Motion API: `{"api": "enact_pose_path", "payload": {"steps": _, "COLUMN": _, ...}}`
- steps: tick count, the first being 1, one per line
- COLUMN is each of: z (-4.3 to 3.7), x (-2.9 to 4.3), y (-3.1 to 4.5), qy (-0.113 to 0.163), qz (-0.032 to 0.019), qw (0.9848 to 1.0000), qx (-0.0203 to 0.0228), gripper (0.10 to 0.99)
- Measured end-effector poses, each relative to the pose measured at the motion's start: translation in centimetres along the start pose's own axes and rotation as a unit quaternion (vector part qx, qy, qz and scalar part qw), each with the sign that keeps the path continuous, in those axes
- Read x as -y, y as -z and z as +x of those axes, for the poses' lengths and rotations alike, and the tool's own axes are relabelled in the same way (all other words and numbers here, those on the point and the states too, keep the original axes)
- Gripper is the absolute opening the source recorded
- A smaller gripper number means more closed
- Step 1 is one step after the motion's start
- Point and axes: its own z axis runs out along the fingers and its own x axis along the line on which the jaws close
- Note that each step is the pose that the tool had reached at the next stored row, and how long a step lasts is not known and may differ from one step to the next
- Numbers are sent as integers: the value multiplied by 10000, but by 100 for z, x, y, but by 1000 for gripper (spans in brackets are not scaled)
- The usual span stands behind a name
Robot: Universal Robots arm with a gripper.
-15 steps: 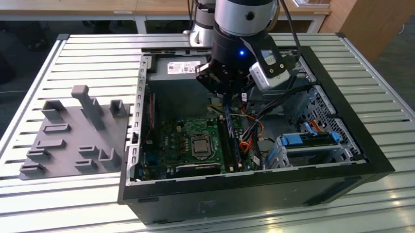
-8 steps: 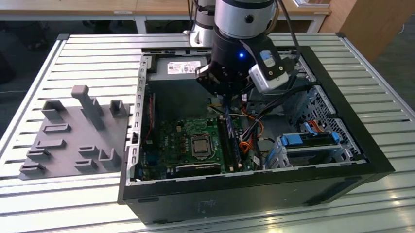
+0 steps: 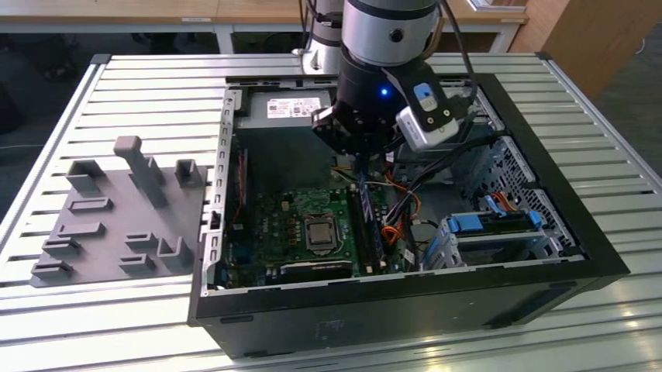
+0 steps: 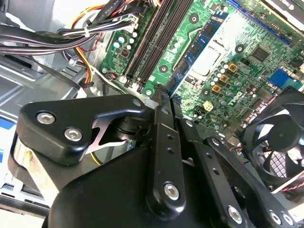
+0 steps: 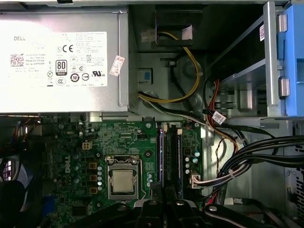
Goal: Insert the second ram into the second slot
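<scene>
The second ram [image 4: 192, 52] is a thin blue stick held by one end in my gripper, above the board and not yet in a slot. It is also seen as a bluish line [image 5: 161, 156] in the first wrist view and as a dark strip [image 3: 364, 225] in the exterior view. My gripper [image 4: 161, 95] hangs inside the open computer case, fingers closed on the stick. Its tips [image 5: 164, 190] grip one end of that stick. Beside the stick run black slots [image 4: 149, 40] with nothing in them.
Bundled black, orange and yellow cables [image 5: 247, 156] lie beside the slots. A power supply [image 5: 61, 61] fills one end of the case, a fan [image 4: 280, 147] sits past the CPU, and blue drive-bay clips [image 3: 486, 223] are at the exterior view's right. A grey fixture [image 3: 114, 217] lies on the table.
</scene>
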Motion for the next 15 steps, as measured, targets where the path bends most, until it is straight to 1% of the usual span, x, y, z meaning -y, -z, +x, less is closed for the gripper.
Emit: {"api": "enact_pose_path", "payload": {"steps": 15, "z": 1, "x": 4, "y": -90, "qy": 0, "qz": 0, "qw": 10000, "qx": 0, "gripper": 137}}
